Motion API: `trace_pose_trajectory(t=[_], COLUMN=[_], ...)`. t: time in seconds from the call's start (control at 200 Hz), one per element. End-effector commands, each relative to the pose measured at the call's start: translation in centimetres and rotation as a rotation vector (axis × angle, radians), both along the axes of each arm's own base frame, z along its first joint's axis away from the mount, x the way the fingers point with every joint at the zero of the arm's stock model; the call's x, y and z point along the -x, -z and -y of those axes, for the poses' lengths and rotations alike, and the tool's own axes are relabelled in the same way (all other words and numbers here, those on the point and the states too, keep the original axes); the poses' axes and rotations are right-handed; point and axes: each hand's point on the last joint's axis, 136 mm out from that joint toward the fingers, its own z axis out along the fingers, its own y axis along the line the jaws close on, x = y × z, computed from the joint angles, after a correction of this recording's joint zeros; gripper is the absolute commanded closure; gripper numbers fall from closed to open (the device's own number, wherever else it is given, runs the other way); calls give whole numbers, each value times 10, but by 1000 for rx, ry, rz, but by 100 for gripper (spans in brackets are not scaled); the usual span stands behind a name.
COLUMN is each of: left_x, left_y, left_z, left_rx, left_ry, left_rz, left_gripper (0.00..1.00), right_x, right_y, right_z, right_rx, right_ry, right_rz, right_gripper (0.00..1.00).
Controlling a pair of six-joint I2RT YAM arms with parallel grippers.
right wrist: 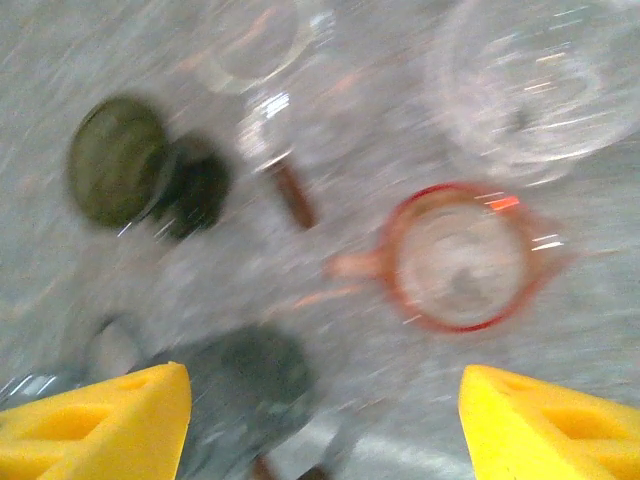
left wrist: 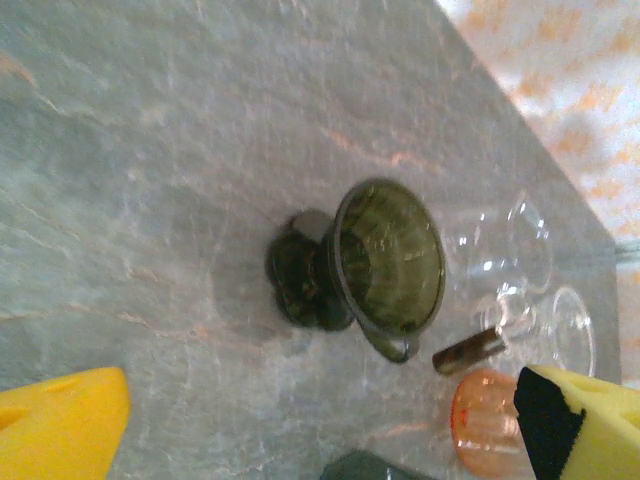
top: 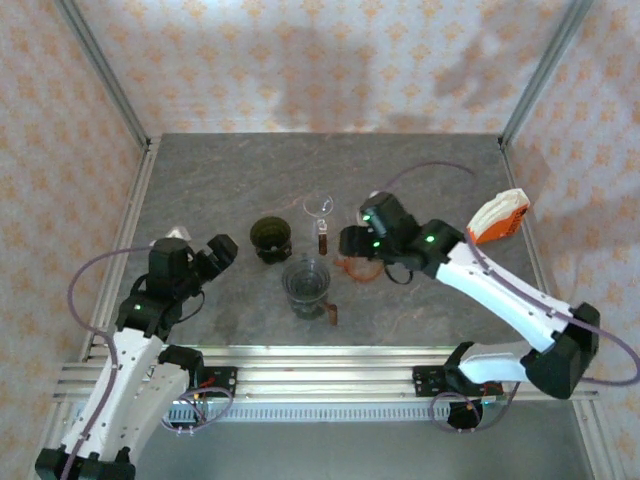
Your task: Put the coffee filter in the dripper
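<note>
- Closest to the overhead camera are the two arm bases at the bottom edge. Beyond them the left end effector (top: 222,250) hangs with its jaws apart and empty, just beside the green dripper (top: 270,238). The right end effector (top: 350,241) hovers over an orange cup (top: 357,268).
- From up there I count, on the grey surface (top: 200,180): one green dripper, one orange cup, one grey glass vessel (top: 306,284), and one clear glass piece (top: 320,206) with a brown handle (top: 323,238).
- Left wrist view: the yellow fingers (left wrist: 60,420) sit at either edge, spread wide with nothing between them. The green dripper (left wrist: 390,258) stands ahead with its ribbed cone open. Past it I count two clear glass pieces (left wrist: 510,240), close together.
- Right wrist view: it is badly blurred. The fingers (right wrist: 110,420) are wide apart and bare, with the orange cup (right wrist: 460,255) ahead of them.
- I cannot tell where the coffee filter lies. The pale inside of the orange cup may be it, or only a see-through wall.
- If it is paper, I would expect the filter to be very light, limp and easily creased. A gentle pinch on one rim edge should suit it better than a grab at the middle.
- The green dripper looks stiff but light. A bump could probably skid or tip it.
</note>
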Motion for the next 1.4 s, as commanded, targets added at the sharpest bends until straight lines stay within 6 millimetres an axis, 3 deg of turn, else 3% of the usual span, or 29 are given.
trace_pose_trajectory(t=[0.0, 0.14, 0.215, 0.365, 0.505, 0.586, 0.701, 1.076, 1.396], left_x=[-5, -8, -9, -10, -10, -10, -9, -9, -10], left_y=[7, 19, 24, 30, 34, 35, 35, 44, 48], left_z=[20, 32, 34, 35, 36, 36, 37, 35, 33], left_rx=[35, 39, 40, 42, 31, 20, 11, -23, -39], left_ry=[39, 69, 73, 83, 94, 104, 121, 135, 132], left_rz=[10, -14, -29, -27, -28, -26, -22, -18, -28], left_gripper=[1, 1, 1, 1, 1, 1, 1, 0, 0], right_x=[-20, -46, -63, -81, -85, -86, -90, -87, -99], right_y=[-2, -12, -8, 22, 67, 82, 89, 79, 87], right_z=[58, 123, 153, 213, 260, 273, 288, 332, 343], right_rx=[41, 48, 26, 71, -20, -5, 67, 191, 246], right_ry=[216, 439, 522, 698, 852, 877, 893, 981, 962], right_rz=[68, 152, 150, 22, -94, -129, -146, -180, -246], right_gripper=[29, 29, 25, 24, 30, 37, 43, 56, 60])
